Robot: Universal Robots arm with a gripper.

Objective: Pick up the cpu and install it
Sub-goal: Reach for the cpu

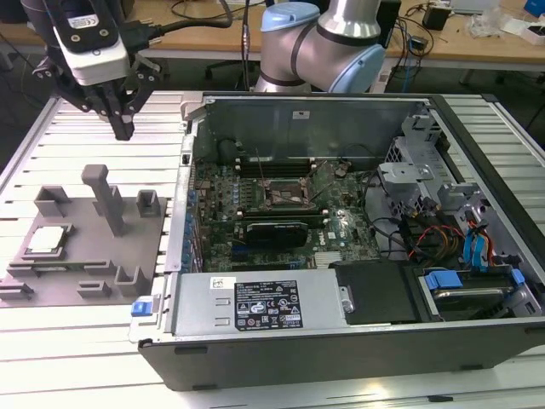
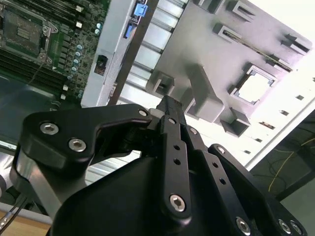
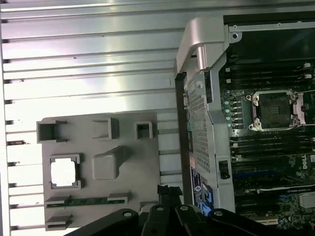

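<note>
The gripper (image 1: 123,128) is hanging in the air above the worktop (image 1: 68,358). Its fingers (image 2: 171,129) are drawn together to a narrow point, gripping nothing and touching nothing.

In the exterior view, the cpu (image 1: 47,241) is lying flat in a square recess of the grey fixture plate (image 1: 94,256), at about seven o'clock from the gripper and well apart from it. A tall grey post (image 1: 106,200) is standing on the plate at about six o'clock from the gripper, between the gripper and the plate's near edge. The same view is taking in the whole open computer case (image 1: 358,341) at three o'clock from the plate, with the arm (image 1: 324,38) rising behind it at twelve.

Both wrist views are looking down past the gripper (image 3: 166,192) (image 2: 170,104) and showing the pale top of the cpu (image 3: 64,173) (image 2: 255,87) seated in its recess. They are also showing the socket (image 3: 273,110) (image 2: 22,32) on the green board, which the exterior view is showing near the case's middle (image 1: 285,192).

A strip of bare slats is lying open between the plate's edge and the case's side wall. More bare worktop is lying beyond the plate, under the gripper.
</note>
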